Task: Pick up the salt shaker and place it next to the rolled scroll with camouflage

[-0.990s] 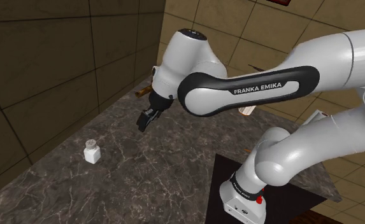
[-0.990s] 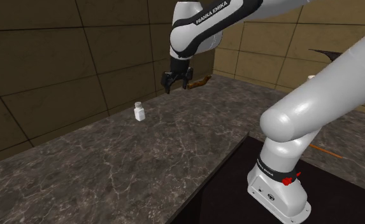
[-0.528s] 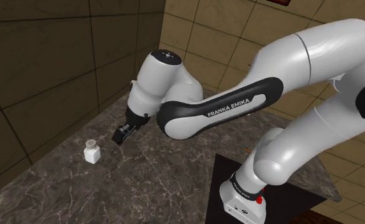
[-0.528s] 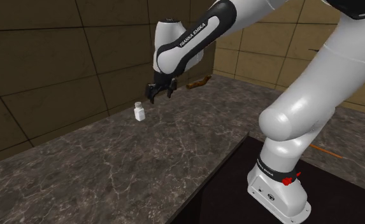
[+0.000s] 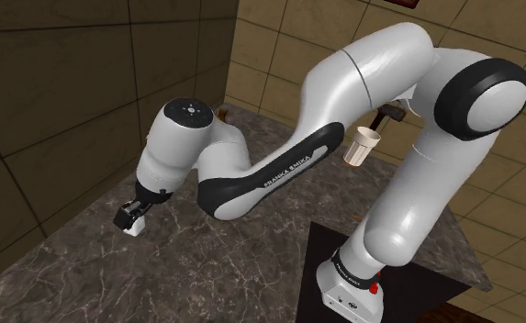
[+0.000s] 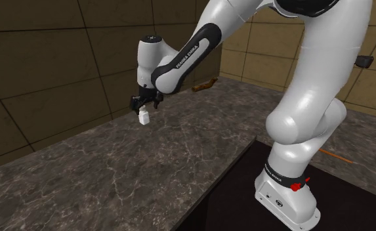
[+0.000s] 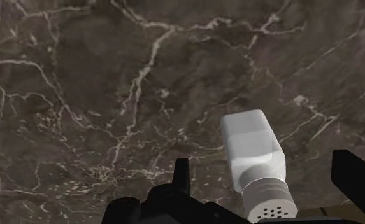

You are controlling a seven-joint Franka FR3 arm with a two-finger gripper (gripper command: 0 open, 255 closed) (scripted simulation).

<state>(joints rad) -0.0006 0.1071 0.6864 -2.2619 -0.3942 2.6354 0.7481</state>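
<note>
Dark marble counter [image 5: 215,275]. Arm [image 5: 380,73] reaches low to the shoulder view's left. Scroll [image 6: 204,84] lies far back by the wall. Gripper [image 6: 144,104] is spread wide and straddles the shaker [image 7: 254,153], no finger touching it. Shaker stands upright on the counter, well apart from the scroll.

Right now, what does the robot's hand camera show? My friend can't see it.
A white salt shaker with a holed cap stands between the two fingers of the open black gripper, which do not touch it. Under it lies a dark marbled counter with pale veins.
</note>
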